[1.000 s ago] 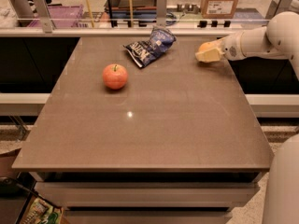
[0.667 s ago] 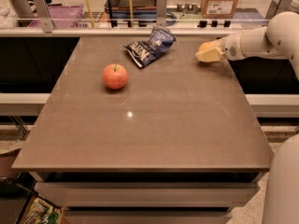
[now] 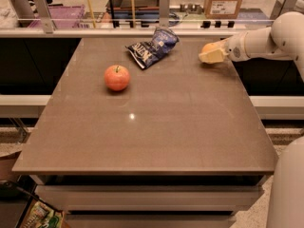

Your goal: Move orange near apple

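Note:
The apple (image 3: 117, 77), red-orange with a short stem, sits on the left middle of the brown table (image 3: 152, 127). The orange (image 3: 207, 47) is at the table's far right, mostly hidden behind my gripper (image 3: 212, 56); only its top shows. The gripper reaches in from the right on the white arm (image 3: 266, 39) and sits low over the table, right at the orange. The orange and the apple are far apart, about half the table's width.
A blue chip bag (image 3: 153, 47) lies at the back middle, between the apple and the orange. A rail with clutter and a cardboard box (image 3: 223, 1) runs behind the table. The robot's white body (image 3: 287, 189) fills the lower right corner.
Almost nothing has changed. The gripper stays at the orange at the far right of the table, and the apple and the chip bag have not moved.

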